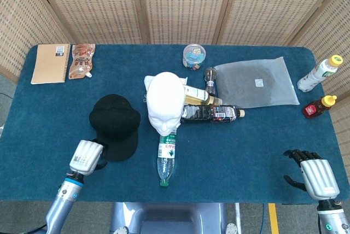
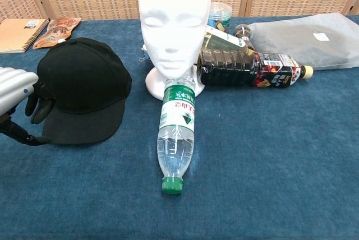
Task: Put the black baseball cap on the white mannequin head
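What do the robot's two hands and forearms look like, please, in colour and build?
Both the left hand and the right hand have ribbed silver-white backs and black fingers. Each sits on a grey forearm with a blue ring mark near the wrist. Loose cables show.
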{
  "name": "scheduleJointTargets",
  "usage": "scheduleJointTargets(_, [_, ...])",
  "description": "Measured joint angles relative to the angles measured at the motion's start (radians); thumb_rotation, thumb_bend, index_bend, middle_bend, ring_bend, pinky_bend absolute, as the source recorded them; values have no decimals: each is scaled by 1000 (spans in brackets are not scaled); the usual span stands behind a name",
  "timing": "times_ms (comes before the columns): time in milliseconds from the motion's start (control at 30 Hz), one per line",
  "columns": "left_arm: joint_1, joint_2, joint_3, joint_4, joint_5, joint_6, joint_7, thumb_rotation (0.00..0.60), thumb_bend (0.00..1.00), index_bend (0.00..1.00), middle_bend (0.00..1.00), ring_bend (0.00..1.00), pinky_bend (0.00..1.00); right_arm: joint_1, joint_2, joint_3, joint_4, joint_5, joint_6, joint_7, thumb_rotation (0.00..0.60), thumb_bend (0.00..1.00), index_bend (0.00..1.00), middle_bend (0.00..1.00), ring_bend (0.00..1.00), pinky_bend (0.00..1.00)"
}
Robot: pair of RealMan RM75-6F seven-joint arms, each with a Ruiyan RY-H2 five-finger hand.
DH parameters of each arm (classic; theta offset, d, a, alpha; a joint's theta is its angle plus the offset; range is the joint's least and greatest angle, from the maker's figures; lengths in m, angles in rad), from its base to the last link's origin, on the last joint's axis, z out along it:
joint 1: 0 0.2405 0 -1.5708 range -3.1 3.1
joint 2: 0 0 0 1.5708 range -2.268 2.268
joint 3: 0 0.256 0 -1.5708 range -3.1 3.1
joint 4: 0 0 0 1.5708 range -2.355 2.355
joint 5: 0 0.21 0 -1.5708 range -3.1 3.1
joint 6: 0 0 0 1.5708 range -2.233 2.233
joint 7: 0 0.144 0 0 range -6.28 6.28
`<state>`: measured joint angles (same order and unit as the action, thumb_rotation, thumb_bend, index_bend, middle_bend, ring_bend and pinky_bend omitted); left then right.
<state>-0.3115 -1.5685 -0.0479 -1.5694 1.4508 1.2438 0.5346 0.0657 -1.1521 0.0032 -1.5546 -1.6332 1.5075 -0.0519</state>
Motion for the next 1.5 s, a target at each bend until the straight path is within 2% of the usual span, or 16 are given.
scheduleJointTargets(400, [-12,-123,5,98,-28,3,36,600,113,730,689,570,725,-17,2,-5,15,7,21,21,600,159,355,419,447,446])
scheduleJointTargets(1167, [-27,-207,-12,189,-72,12,33,600,139,730,689,569,739,-36,5,-3,36,20,44,52,600,158,355,419,448,447])
scheduleJointTargets(1367, [-38,-226,-33,211,-72,21,8,600,153,730,689,570,739,-39,4,1,42,25,48,58,600,159,355,419,450,447])
scheduleJointTargets(1500, [-55,-228,-64,207,-71,29,-7,600,161,730,689,570,739,-41,5,4,43,26,54,60,600,158,356,418,450,446])
